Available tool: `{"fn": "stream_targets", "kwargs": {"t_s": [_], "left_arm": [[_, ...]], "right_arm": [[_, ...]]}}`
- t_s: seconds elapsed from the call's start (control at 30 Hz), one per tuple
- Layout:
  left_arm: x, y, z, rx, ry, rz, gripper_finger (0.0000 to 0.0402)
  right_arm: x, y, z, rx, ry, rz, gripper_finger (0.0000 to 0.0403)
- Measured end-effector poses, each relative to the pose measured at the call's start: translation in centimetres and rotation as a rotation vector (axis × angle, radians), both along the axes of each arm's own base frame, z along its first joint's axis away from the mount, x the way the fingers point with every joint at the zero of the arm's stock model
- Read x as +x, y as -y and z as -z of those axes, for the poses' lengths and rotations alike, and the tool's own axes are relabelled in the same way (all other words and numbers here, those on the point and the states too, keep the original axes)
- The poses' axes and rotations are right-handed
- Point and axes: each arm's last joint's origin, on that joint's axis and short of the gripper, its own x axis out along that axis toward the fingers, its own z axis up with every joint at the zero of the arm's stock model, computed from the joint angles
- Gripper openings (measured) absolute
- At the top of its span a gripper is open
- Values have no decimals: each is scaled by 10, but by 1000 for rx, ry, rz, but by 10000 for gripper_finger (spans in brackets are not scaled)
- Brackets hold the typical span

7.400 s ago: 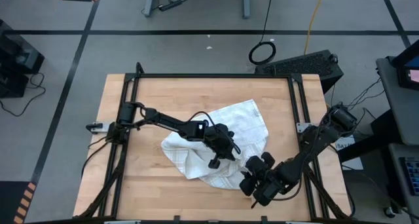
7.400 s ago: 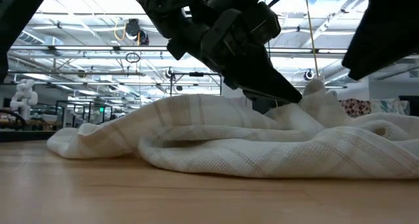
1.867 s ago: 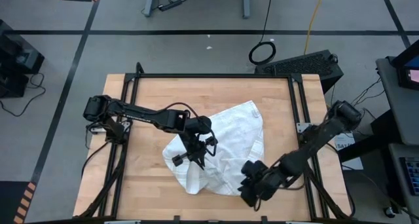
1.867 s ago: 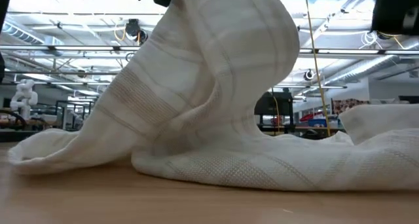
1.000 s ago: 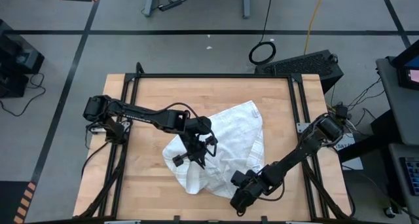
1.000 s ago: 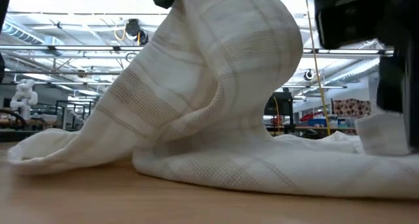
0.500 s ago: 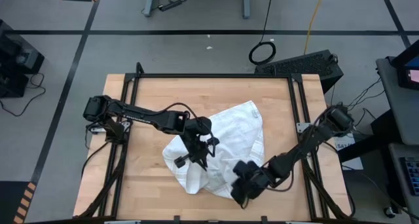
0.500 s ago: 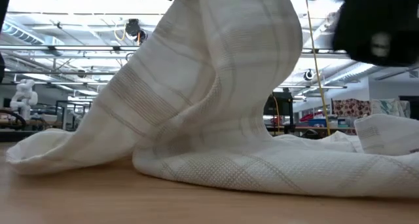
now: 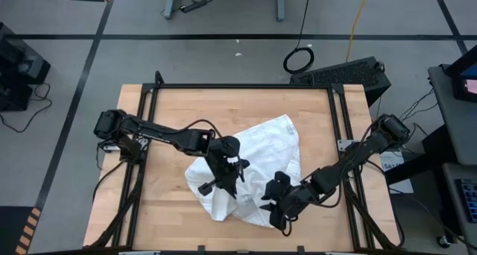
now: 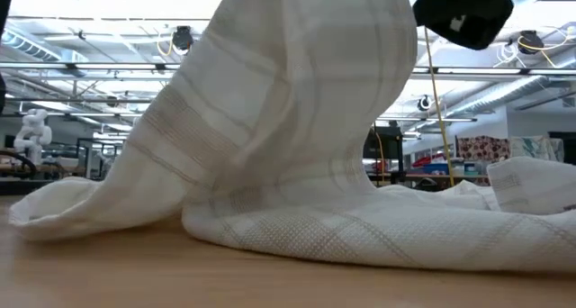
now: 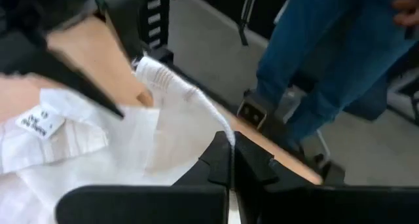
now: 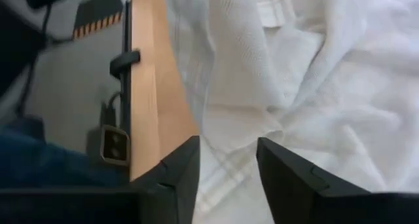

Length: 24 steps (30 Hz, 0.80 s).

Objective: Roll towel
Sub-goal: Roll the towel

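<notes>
The white towel [image 9: 262, 147] with thin grey check lines lies crumpled at the table's middle. In the low view one part of the towel [image 10: 288, 137] rises in a tall peak, and its lower folds rest on the wood. My left gripper [image 9: 225, 179] is shut on the towel over its near left part. My right gripper [image 9: 274, 203] is open and hovers over the towel's near right part [image 12: 314, 73], touching nothing. In the low view only its dark body [image 10: 463, 15] shows, high up. My left gripper pinches a thin raised edge or fold of the towel [image 11: 224, 133] between its two shut fingers. The cloth rises from the table in a tent to the fingers, drawn up fairly taut. The towel's outer parts [image 10: 54, 213] stay on the wood.
Bare wood [image 9: 168, 218] lies along the table's near and left sides. The black frame rail [image 9: 246, 86] runs round the table. The table's edge [image 12: 154, 86] shows beside the towel. A person's legs in blue trousers [image 11: 327, 60] stand beyond the table.
My right gripper has risen from beside the towel's near right corner and gone toward the table's near edge, over the towel. It stays open. My left gripper keeps its hold, and the towel's peak stays raised.
</notes>
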Motion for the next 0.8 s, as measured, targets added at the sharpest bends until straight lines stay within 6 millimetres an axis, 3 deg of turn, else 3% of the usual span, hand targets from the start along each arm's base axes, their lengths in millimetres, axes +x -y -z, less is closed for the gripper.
{"fn": "stream_targets", "kwargs": {"t_s": [0.2, 0.33, 0.47, 0.63, 0.8], "left_arm": [[-1, 4, -20, -54, 67, -61, 7], [-6, 2, -30, -60, 53, -139, 7], [-10, 1, -37, -69, 40, -182, 7], [-13, 1, -41, -75, 18, -229, 7], [-13, 1, -41, -76, 16, -232, 7]], "right_arm": [[5, 8, 5, -70, -40, -148, 168], [7, 21, 17, -79, -72, -113, 164], [2, 30, 37, -29, -122, -28, 166], [-12, 26, 65, 127, -79, -9, 173], [-20, 19, 73, 233, -50, 57, 173]]}}
